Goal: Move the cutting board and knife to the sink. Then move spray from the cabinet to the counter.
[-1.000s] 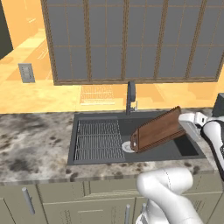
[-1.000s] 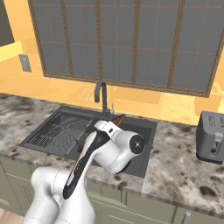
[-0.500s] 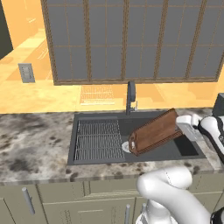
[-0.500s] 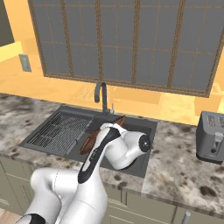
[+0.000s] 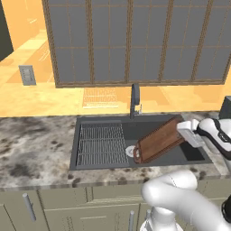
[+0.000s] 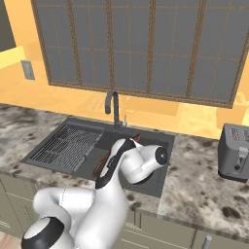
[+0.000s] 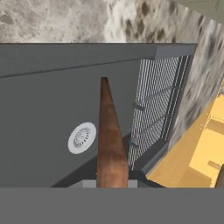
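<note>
Gripper (image 5: 184, 131) jaws are clamped on one end of the board (image 5: 159, 141), holding it tilted over the sink (image 5: 90, 160). Its lower end sits near the drain (image 7: 82, 137), beside the rack (image 5: 101, 144).

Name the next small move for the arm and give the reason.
Probably lower a little further, then release. The gripper is shut on the cutting board, which hangs tilted inside the sink, its low end near the drain beside the wire rack.
</note>
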Robot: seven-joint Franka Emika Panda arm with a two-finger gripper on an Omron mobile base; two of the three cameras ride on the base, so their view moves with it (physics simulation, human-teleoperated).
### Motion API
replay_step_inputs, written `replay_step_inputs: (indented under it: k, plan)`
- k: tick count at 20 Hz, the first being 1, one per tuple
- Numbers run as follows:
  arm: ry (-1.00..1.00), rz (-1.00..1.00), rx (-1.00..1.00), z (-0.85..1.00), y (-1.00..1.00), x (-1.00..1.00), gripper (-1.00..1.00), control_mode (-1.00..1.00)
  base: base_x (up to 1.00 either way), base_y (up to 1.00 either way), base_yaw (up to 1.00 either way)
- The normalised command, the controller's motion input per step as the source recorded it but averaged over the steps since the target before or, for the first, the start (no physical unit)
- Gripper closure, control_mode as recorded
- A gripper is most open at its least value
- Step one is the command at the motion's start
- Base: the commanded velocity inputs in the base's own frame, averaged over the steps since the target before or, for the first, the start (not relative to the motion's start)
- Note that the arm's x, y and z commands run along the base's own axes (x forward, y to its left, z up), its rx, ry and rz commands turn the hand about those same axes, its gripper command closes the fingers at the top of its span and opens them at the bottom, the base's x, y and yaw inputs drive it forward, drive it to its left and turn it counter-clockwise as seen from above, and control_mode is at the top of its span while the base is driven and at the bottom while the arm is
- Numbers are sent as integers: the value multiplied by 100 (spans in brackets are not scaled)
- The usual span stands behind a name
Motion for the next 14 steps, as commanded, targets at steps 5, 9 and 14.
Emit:
replay_step_inputs:
  k: [5,9,14]
  plan:
    - [1,0,-1,-22,0,40,100,-100,0,0,0]
    - [0,0,-1,-26,1,34,100,-100,0,0,0]
    - [0,0,0,-25,8,25,100,-100,0,0,0]
